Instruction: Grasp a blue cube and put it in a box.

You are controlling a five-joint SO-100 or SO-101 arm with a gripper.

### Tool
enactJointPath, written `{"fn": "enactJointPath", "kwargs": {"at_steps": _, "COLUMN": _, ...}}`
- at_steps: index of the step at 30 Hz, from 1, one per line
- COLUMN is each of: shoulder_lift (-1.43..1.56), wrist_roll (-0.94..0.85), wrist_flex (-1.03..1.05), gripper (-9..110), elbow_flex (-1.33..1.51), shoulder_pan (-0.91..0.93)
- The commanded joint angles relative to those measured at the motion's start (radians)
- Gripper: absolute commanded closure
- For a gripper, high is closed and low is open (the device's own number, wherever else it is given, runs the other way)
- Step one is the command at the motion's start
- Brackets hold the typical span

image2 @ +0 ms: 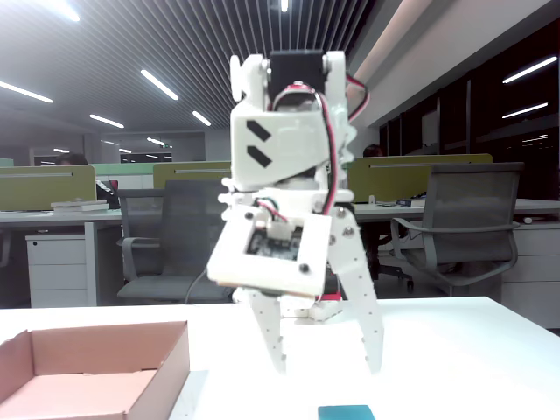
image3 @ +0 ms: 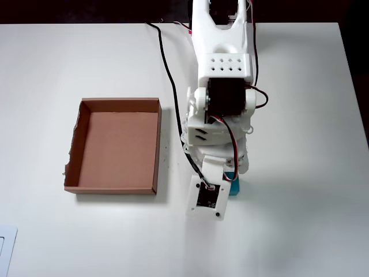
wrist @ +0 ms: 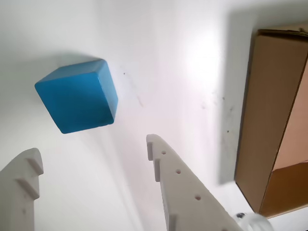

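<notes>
The blue cube (wrist: 77, 98) lies on the white table, up and to the left in the wrist view, just ahead of my gripper (wrist: 92, 149). The jaws stand wide open and empty, one finger (wrist: 24, 178) at lower left and the other finger (wrist: 180, 187) at lower middle, not touching the cube. In the fixed view the gripper (image2: 328, 367) hangs just above the table with the cube (image2: 346, 412) at the bottom edge in front of it. In the overhead view only a sliver of the cube (image3: 233, 187) shows beside the wrist. The cardboard box (image3: 157, 144) stands empty to the left; it also shows in the wrist view (wrist: 269, 110) and the fixed view (image2: 166, 367).
A black cable (image3: 167, 69) runs from the table's back edge to the camera on the gripper. A white object (image3: 6, 248) sits at the table's lower left corner in the overhead view. Office chairs and desks stand behind the table in the fixed view.
</notes>
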Motion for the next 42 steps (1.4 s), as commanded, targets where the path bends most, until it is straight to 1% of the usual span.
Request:
{"fn": "enactJointPath", "kwargs": {"at_steps": 1, "shoulder_lift": -0.003, "wrist_roll": -0.014, "wrist_flex": -0.025, "gripper": 70, "elbow_flex": -0.054, "shoulder_pan": -0.017}}
{"fn": "enactJointPath", "kwargs": {"at_steps": 10, "shoulder_lift": -0.069, "wrist_roll": -0.015, "wrist_flex": -0.072, "gripper": 65, "elbow_flex": -0.087, "shoulder_pan": -0.023}}
{"fn": "enactJointPath", "kwargs": {"at_steps": 20, "shoulder_lift": -0.107, "wrist_roll": -0.008, "wrist_flex": -0.1, "gripper": 66, "elbow_flex": -0.094, "shoulder_pan": -0.04}}
{"fn": "enactJointPath", "kwargs": {"at_steps": 42, "shoulder_lift": -0.15, "wrist_roll": 0.012, "wrist_flex": -0.141, "gripper": 73, "elbow_flex": -0.095, "shoulder_pan": -0.061}}
